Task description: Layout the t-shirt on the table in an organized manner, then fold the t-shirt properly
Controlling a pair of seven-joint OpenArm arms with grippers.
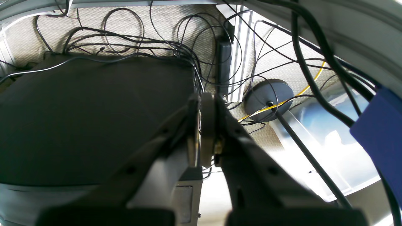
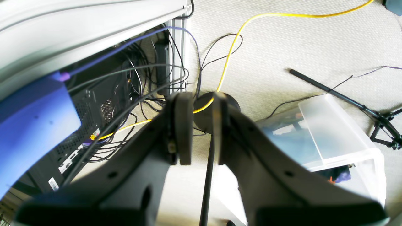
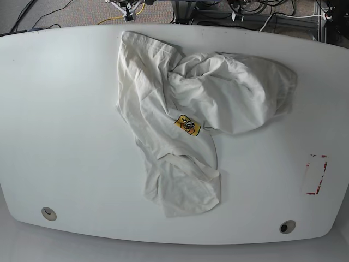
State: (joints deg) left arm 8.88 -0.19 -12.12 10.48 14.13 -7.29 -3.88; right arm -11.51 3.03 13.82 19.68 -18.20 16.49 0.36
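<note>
Glossy white tabletop with rounded corners (image 3: 65,120): bears one garment, two small round holes (image 3: 48,213) near its front edge and a red-outlined rectangle mark (image 3: 315,174) at one side.

Crumpled white short-sleeved cotton t-shirt (image 3: 191,120): lies bunched across the middle of the tabletop, wrinkled and folded over itself, one part trailing toward the front edge. A small yellow-orange square logo patch (image 3: 187,125) faces up near its centre.

Left gripper (image 1: 204,125): off the table, over carpet and a tangle of black cables (image 1: 125,40); jaws pressed together, holding nothing.

Right gripper (image 2: 201,125): also off the table, above carpet, a yellow cable (image 2: 232,47) and a clear plastic bin (image 2: 336,135); jaws slightly apart with a narrow gap, nothing between them.

Only the tips of both grippers show in the base view, at its top edge.
</note>
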